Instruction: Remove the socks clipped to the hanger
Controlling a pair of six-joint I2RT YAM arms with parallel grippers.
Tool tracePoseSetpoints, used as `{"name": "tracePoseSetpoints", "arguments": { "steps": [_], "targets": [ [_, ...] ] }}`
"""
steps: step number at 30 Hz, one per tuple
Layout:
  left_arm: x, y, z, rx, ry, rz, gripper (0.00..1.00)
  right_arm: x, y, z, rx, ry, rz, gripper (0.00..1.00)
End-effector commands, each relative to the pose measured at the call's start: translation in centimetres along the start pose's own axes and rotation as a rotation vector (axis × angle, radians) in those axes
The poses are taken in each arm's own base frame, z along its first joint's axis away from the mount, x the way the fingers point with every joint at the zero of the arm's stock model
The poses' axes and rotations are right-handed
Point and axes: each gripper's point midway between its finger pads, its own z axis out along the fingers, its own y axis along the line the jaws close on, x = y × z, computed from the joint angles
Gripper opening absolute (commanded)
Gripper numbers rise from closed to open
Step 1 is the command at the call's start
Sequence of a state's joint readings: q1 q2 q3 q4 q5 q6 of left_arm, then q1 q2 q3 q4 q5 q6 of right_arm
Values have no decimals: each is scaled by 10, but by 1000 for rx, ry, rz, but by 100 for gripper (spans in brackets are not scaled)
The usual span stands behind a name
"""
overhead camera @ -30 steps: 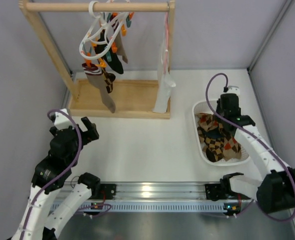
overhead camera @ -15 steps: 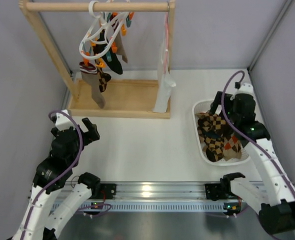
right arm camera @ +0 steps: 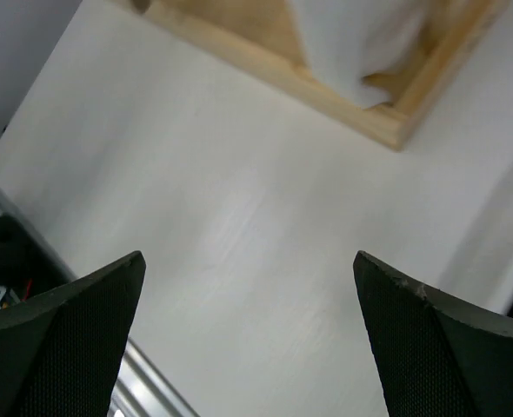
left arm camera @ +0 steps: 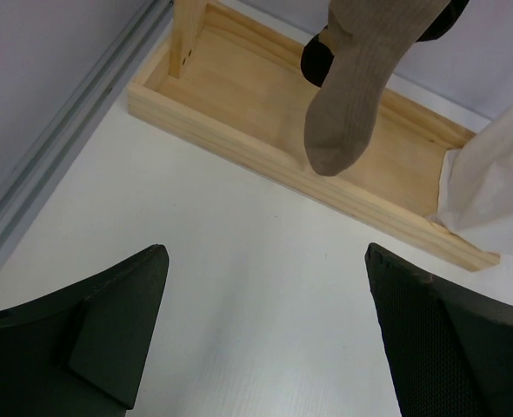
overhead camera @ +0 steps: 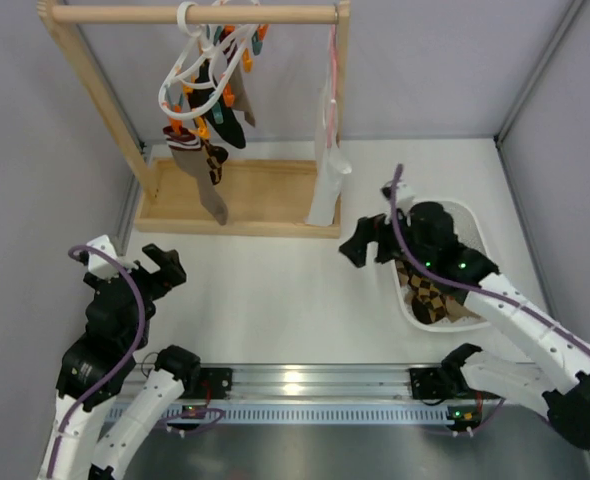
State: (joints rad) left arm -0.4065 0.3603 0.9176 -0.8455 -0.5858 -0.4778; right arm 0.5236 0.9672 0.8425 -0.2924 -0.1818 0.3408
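Observation:
The white ring hanger (overhead camera: 197,72) with orange and teal clips hangs by its hook from the wooden rail at the back left. Black, brown and diamond-checked socks (overhead camera: 211,158) hang clipped to it. In the left wrist view a brown sock's toe (left arm camera: 343,104) dangles over the frame's base. My left gripper (overhead camera: 163,266) is open and empty above the table at the near left; it also shows in its own view (left arm camera: 265,254). My right gripper (overhead camera: 359,241) is open and empty left of the basket; its own view (right arm camera: 249,257) shows bare table between the fingers.
A white basket (overhead camera: 475,222) at the right holds diamond-checked socks (overhead camera: 430,290). The wooden rail frame (overhead camera: 265,195) stands at the back, and a white cloth with a pink strap (overhead camera: 328,180) hangs on its right post. Grey walls close both sides.
My right gripper has moved left from over the basket to above the table beside it. My left arm has barely moved. The hanging socks sway slightly.

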Motion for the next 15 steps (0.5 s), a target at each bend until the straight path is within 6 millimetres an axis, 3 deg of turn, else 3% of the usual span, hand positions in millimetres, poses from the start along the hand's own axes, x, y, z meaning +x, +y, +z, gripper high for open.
{"name": "tracePoseSetpoints", "arguments": {
  "steps": [1, 4, 6, 10, 11, 12, 13, 14, 15],
  "targets": [
    [-10, 6, -1, -24, -66, -57, 98, -25, 87, 5, -241, -114, -149, 100],
    [-10, 8, -1, -32, -74, -63, 98, -19, 127, 11, -347, -123, -186, 99],
    [-8, 8, 0, -35, -70, -63, 98, -25, 142, 21, -363, -154, -193, 99],
    [-8, 8, 1, -39, -63, -58, 98, -21, 186, 38, -448, -189, -231, 99],
    [-8, 8, 1, -41, -63, -57, 98, -12, 189, 54, -439, -168, -251, 100],
    [-8, 8, 1, -41, -66, -59, 98, -26, 196, 61, -425, -211, -273, 99],
    [-8, 8, 1, -42, -67, -60, 98, -24, 204, 67, -427, -211, -285, 99],
    [-8, 9, 1, -44, -67, -59, 98, -13, 204, 87, -408, -178, -299, 99],
    [-7, 9, 1, -44, -67, -59, 98, -30, 213, 93, -402, -214, -304, 99]
  ]
}}
